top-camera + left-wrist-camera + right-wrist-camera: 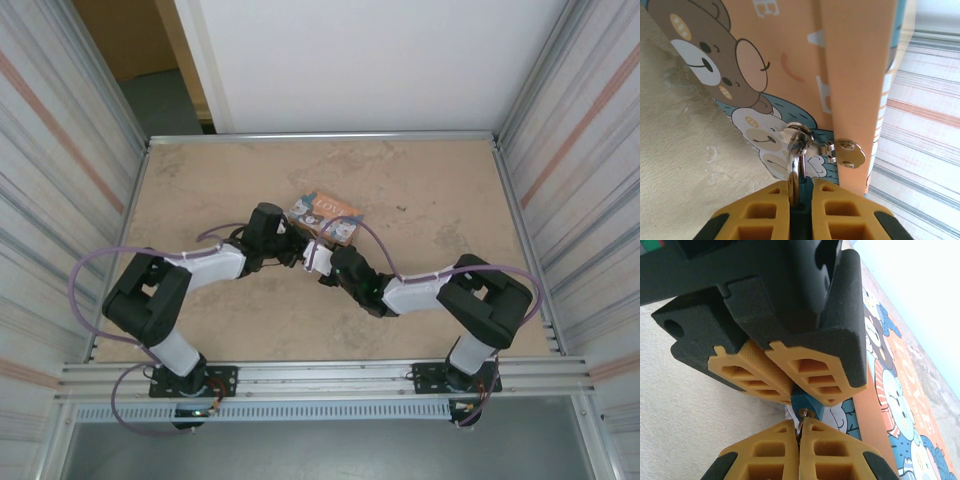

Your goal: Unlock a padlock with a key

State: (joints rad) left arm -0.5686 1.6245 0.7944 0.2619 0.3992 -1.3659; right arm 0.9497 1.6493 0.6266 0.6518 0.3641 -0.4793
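The left end effector (801, 189) pinches the tiny teal padlock (804, 401), steadying it where its shackle (795, 167) hangs from the orange cartoon box (325, 215). The right end effector (800, 426), pressed together on what seems to be the key (800, 420), meets the lock's keyhole end, probably to turn it. The tabletop (430, 190) is mottled beige, with pale striped walls (50, 150) on both sides.

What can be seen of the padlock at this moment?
The padlock is tiny, with a dark blue-teal body and a thin silvery shackle that looks like metal. The shackle passes through the hasp on the orange cartoon box; whether it is latched cannot be told. The left claw pinches the body between its yellow pads. At the body's keyhole end, the right claw is shut on what seems to be the key, set against the lock.
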